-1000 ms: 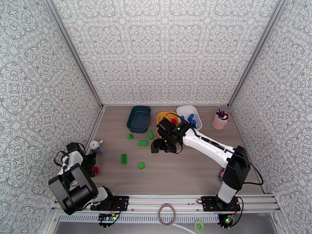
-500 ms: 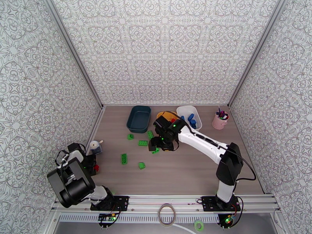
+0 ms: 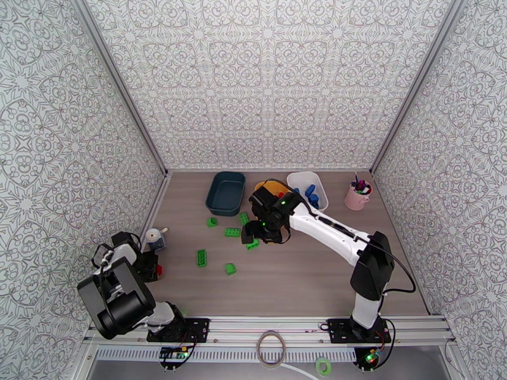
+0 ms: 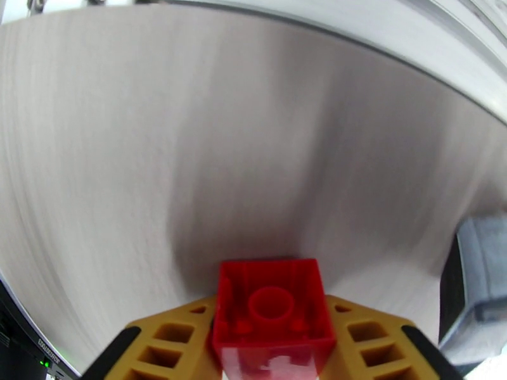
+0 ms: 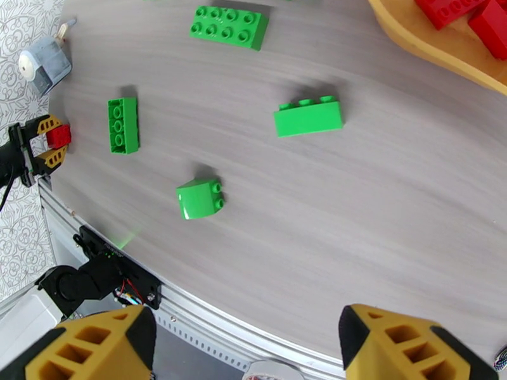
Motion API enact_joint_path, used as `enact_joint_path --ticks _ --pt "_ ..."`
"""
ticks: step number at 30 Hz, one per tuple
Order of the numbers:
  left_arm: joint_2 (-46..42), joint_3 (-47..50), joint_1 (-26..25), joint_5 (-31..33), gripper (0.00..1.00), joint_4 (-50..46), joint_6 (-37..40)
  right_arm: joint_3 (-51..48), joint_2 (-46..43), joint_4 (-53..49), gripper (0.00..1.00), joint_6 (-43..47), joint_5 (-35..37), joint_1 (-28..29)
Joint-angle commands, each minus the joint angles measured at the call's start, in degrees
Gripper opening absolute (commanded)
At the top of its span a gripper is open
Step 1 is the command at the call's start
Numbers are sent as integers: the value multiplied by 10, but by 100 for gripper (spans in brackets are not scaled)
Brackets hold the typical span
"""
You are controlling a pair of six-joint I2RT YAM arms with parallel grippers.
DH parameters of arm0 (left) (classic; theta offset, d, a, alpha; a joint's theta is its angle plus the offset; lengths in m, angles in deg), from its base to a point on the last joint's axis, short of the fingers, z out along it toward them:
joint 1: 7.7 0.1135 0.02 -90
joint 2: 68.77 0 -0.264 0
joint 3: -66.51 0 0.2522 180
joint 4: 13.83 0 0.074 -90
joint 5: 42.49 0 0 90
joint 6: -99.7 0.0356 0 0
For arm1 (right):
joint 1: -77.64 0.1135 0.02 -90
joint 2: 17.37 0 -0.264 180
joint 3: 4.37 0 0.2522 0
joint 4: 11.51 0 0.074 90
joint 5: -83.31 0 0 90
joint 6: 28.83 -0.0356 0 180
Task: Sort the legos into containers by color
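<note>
One red brick is clamped in my left pincer, well apart from the yellow tub; my right pincer stands wide near that tub.

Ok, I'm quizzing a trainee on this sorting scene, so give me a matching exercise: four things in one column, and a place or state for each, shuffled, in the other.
Things
1. lone red brick
2. yellow tub
3. white tub
4. right hand

Places or states
A. contains blue bricks
B. open, holding nothing
C. gripped in the left hand
D. contains red bricks

Pairs: 1-C, 2-D, 3-A, 4-B
</note>
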Motion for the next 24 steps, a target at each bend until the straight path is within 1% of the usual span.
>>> enact_joint_path --ticks 1,5,7,10,11,14,17,20,24 --pt "-37 -3 -26 -27 39 -28 25 -14 -27 -3 80 -2 24 -14" --pt "-82 14 -68 -56 37 -43 28 -46 -55 10 80 -10 29 -34" --pt "-107 23 -98 -72 36 -53 21 -62 -70 14 80 -12 30 -46" --pt "-146 29 -163 -72 36 -67 6 -83 -88 21 80 -13 31 -66" --pt "-156 30 -185 -88 36 -68 0 -88 -93 21 80 -13 31 -72" --pt "-174 31 -253 -106 35 -51 -23 -104 -110 26 80 -14 30 -93" --pt "-157 9 -327 -119 35 -13 -32 -123 -126 34 80 -18 22 -115" --pt "-101 -44 -402 -134 34 21 -15 -136 -139 36 80 -21 18 -135" --pt "5 -176 -501 -129 33 30 37 -151 -156 38 80 -26 17 -156"
